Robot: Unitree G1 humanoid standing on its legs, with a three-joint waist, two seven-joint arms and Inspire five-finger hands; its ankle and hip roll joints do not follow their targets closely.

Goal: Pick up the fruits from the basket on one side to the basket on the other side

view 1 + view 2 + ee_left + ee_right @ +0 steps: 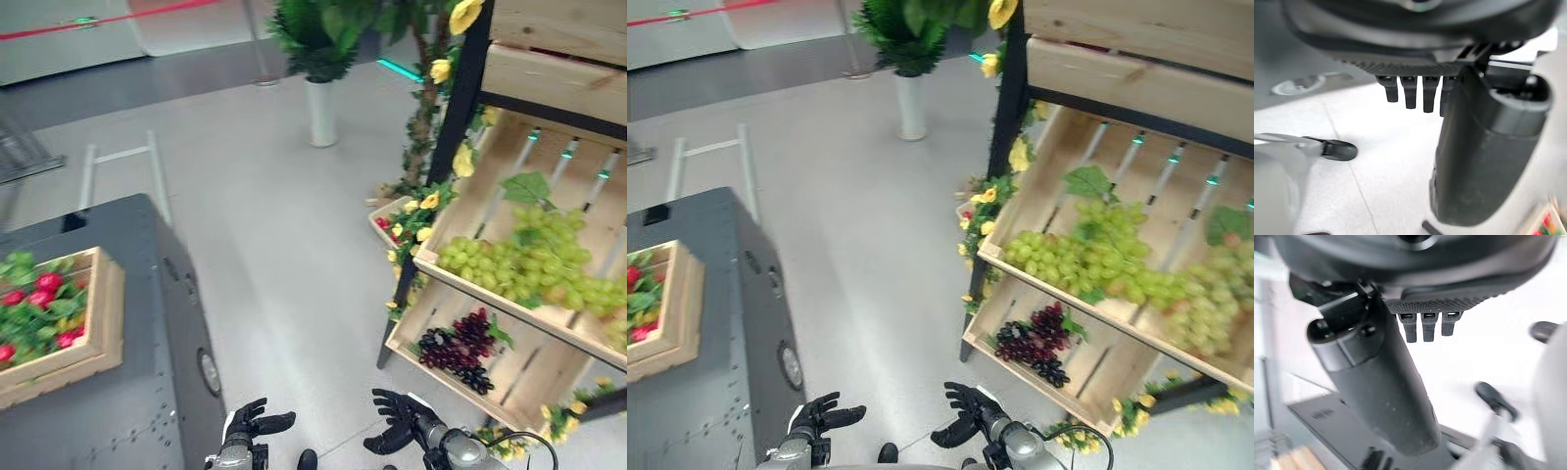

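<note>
While both hands are hanging low over the pale floor (pixel 265 255), a wide strip of bare floor is lying between the dark grey cabinet (pixel 147 372) on the robot's left and the wooden shelf (pixel 549 323) on its right. The left hand (pixel 251 423) is keeping its fingers relaxed and spread, holding nothing, just beside the cabinet's edge. The right hand (pixel 400 421) is also loosely spread and holding nothing, near the shelf's lower corner. On the cabinet top a wooden basket (pixel 106 323) is sitting with red fruits (pixel 44 291) among green leaves. In the shelf's slanted upper crate, green grapes (pixel 519 259) are lying in a long pile; dark purple grapes (pixel 460 348) are resting in the lower crate (pixel 529 377). A white vase (pixel 321 110) with a plant is standing farther back.
</note>
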